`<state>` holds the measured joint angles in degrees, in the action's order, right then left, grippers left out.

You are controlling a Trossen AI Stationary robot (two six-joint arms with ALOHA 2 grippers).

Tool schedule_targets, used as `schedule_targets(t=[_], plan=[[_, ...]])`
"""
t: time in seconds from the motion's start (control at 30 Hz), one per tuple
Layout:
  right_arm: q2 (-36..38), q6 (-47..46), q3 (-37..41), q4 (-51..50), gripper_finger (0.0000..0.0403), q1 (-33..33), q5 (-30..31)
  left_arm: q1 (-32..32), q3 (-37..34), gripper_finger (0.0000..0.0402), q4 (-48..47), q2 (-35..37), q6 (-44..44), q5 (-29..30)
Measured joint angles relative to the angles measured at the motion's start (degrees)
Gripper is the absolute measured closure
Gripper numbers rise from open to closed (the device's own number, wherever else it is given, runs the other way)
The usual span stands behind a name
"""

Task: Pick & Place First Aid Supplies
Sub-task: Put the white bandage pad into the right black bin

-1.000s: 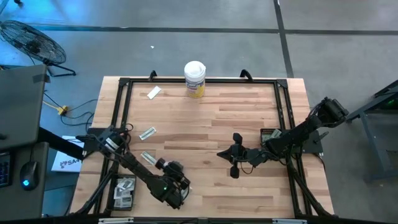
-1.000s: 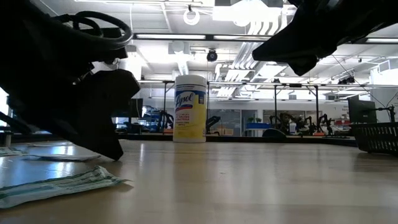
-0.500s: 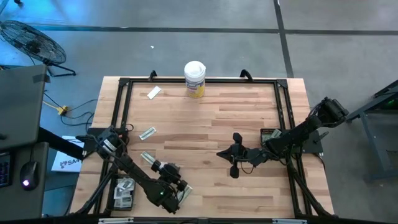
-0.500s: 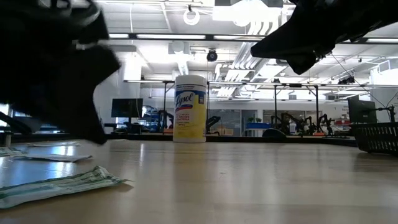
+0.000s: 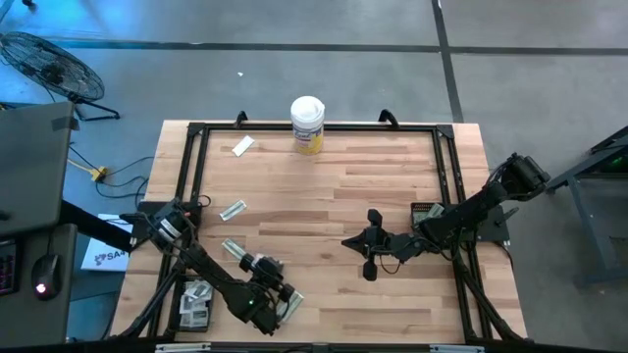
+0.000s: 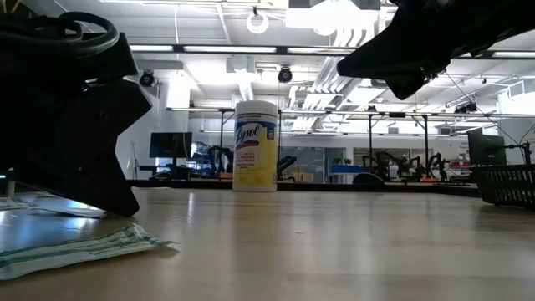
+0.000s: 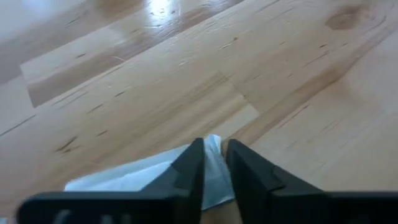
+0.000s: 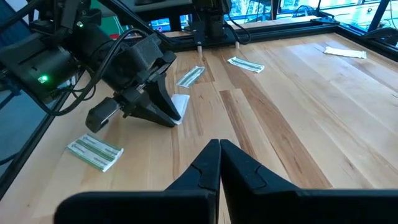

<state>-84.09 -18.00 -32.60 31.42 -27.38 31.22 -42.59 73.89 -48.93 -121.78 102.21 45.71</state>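
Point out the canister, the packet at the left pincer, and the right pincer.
Canister (image 5: 307, 124), high view, on its white lid.
Packet (image 7: 158, 172), left wrist view, on the pale wrapper beside the fingers.
Left pincer (image 7: 214, 163), left wrist view, between its fingertips.
Right pincer (image 8: 220, 149), right wrist view, between its fingertips.

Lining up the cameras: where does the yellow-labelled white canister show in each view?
High view: the canister stands at the far edge of the table top, near the middle.
Low view: canister upright, just left of centre.
Left wrist view: not in it.
Right wrist view: not in it.
Shared landmark: the wooden table top.
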Motion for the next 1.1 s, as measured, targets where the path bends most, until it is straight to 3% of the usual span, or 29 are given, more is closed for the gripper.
schedule_targets(t=[0.17,0.43,0.63,0.77,0.9,1.1], plan=[[0.00,0.00,0.00,-0.02,0.0399,0.00,0.00,0.02,0.00,0.0394,0.31,-0.10,-0.08,0.65],[0.00,0.35,0.00,-0.04,0.0400,0.00,0.09,0.20,-0.26,0.0399,0.54,2.26,-9.86,1.30],[-1.37,3.40,0.00,1.46,0.0399,0.00,-2.41,0.31,-1.22,0.0400,-0.14,9.67,-22.43,5.20],[-6.08,8.50,0.02,7.80,0.0397,0.09,-3.64,0.68,-5.08,0.0401,1.34,16.68,-25.78,5.99],[-12.79,15.64,0.00,19.22,0.0388,1.26,-3.56,0.65,-13.02,0.0401,8.16,24.53,-27.49,6.85],[-21.66,22.06,-5.04,29.73,0.0346,4.78,-12.11,0.63,-27.79,0.0401,33.81,35.42,-41.06,5.41]])
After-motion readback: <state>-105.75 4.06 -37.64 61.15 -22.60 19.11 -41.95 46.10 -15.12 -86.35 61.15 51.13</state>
